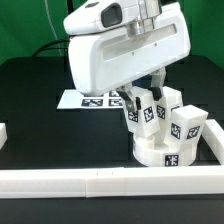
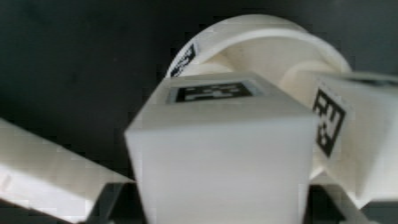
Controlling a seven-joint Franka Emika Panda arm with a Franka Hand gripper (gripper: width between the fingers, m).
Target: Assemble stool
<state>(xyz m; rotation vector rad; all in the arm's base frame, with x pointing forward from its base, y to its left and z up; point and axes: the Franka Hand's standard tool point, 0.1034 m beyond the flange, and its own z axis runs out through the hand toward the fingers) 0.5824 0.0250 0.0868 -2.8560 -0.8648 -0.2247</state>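
Note:
The round white stool seat (image 1: 163, 153) lies on the black table near the exterior view's right, with three chunky tagged legs standing up from it. My gripper (image 1: 150, 88) comes down from above onto the leg nearest the exterior view's left (image 1: 141, 110) and is shut on it. In the wrist view that leg (image 2: 222, 140) fills the space between my dark fingers (image 2: 118, 200), its tag facing the camera. My gripper (image 2: 222, 208) grips its sides. A second leg (image 2: 356, 118) stands close beside it, and the seat's rounded rim (image 2: 267, 45) shows beyond.
The marker board (image 1: 88, 100) lies flat behind the seat. White border rails run along the front (image 1: 100, 181), at the exterior view's right (image 1: 213, 148) and far left (image 1: 3, 132). A rail (image 2: 45, 170) also shows in the wrist view.

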